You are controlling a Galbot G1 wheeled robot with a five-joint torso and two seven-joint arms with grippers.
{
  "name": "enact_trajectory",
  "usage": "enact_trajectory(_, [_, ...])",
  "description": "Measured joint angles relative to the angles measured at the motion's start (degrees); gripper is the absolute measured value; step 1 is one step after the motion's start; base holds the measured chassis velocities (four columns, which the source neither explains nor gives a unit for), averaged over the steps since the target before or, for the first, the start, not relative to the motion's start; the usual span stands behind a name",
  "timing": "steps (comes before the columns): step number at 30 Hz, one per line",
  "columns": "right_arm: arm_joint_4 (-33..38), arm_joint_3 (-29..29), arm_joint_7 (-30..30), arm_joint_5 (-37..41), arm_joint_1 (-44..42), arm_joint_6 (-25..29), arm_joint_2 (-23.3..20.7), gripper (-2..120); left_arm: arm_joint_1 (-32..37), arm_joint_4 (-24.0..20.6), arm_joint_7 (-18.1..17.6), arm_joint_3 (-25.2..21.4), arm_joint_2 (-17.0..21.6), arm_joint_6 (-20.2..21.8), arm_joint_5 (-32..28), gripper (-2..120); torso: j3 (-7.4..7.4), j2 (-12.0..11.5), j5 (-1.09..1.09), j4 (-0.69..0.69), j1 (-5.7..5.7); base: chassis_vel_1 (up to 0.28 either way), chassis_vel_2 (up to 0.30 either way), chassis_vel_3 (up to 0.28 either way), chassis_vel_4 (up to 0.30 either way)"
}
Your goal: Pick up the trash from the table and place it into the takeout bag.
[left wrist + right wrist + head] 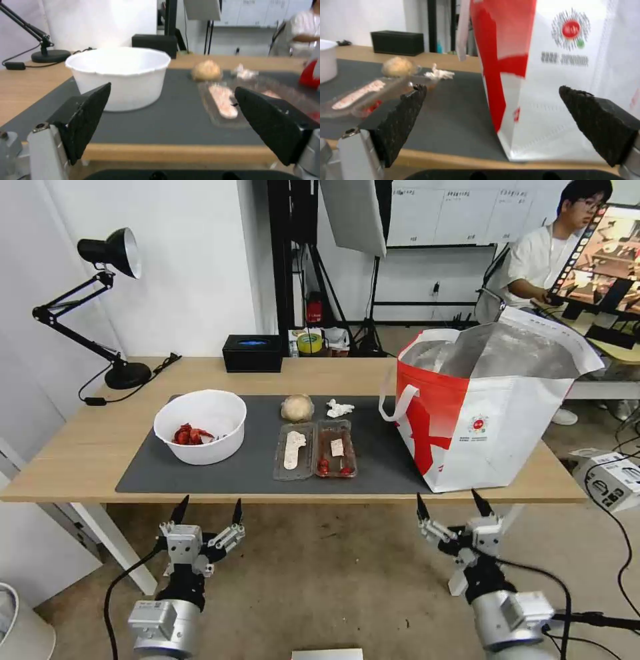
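On the dark grey mat of the table (87, 447) stand a white bowl (200, 426) with red scraps, a clear clamshell tray (315, 449), a beige ball (297, 407) and a white tissue wad (339, 409). At the mat's right end the white-and-red takeout bag (493, 413) stands open, foil lining showing. My left gripper (207, 510) hangs open in front of the table's front edge, facing the bowl (120, 75). About as high, my right gripper (454, 503) is open in front of the bag (560, 75).
A black rectangular box (253, 353) sits at the table's back edge and a black desk lamp (100, 307) at the back left corner. A white bin (20, 627) stands on the floor at my left, and a white box (613, 480) with cables at my right.
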Motion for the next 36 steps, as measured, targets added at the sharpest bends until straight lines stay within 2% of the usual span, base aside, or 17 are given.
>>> enact_trajectory(1, [0.0,0.0,0.0,0.0,0.0,0.0,0.0,100,0.0,0.0,0.0,0.0,0.0,0.0,0.0,100,0.0,0.0,0.0,0.0,0.0,0.0,0.0,0.0,0.0])
enact_trajectory(3, [1.6,0.63,0.9,4.57,2.38,-3.59,-5.31,100,-1.24,-1.88,-2.45,0.1,2.25,2.16,-5.21,100,0.0,0.0,0.01,0.0,0.0,0.0,0.0,0.0,0.0])
enact_trajectory(4, [1.6,0.63,0.9,4.57,2.38,-3.59,-5.31,100,-1.24,-1.88,-2.45,0.1,2.25,2.16,-5.21,100,0.0,0.0,0.01,0.0,0.0,0.0,0.0,0.0,0.0])
enact_trajectory(7, [2.64,1.08,1.18,8.3,5.13,-5.95,-10.97,100,-2.8,-4.25,-5.46,0.22,5.12,4.94,-11.83,100,0.0,0.0,-0.02,0.02,0.0,0.0,0.0,0.0,0.0])
enact_trajectory(10, [2.18,0.96,0.82,8.31,5.44,-5.54,-11.61,100,-3.57,-4.59,-7.15,0.24,6.64,5.98,-14.74,100,0.0,0.0,0.03,-0.02,0.0,0.0,0.0,0.0,0.0])
enact_trajectory(11, [2.04,0.92,0.76,8.28,5.5,-5.47,-11.67,100,-3.66,-4.42,-7.33,0.27,6.88,6.11,-15.1,100,0.0,0.0,-0.02,-0.01,0.0,0.0,0.0,0.0,0.0])
enact_trajectory(24, [0.69,-0.09,0.72,8.2,5.65,-5.36,-11.59,100,-3.88,-3.37,-7.26,0.62,6.71,7.3,-14.87,100,0.0,0.0,0.0,-0.01,0.0,0.0,0.0,0.0,0.0])
enact_trajectory(29, [0.27,-0.92,0.5,9.18,6.59,-5.36,-11.56,100,-4.94,-2.32,-7.23,0.81,6.77,9.75,-14.42,100,0.0,0.0,0.0,0.0,0.0,0.0,0.0,0.0,0.0])
enact_trajectory(32, [0.25,-1.16,0.5,9.58,7.25,-5.36,-11.42,100,-7.24,-1.33,-8.48,1.39,7.38,11.98,-17.3,100,0.0,0.0,0.0,0.0,0.0,0.0,0.0,0.0,0.0])
enact_trajectory(36, [0.27,-1.16,0.5,9.6,7.27,-5.36,-11.52,100,-10.35,0.37,-10.59,3.24,7.5,12.72,-20.59,100,0.0,0.0,0.0,-0.01,0.0,0.0,0.0,0.0,0.0])
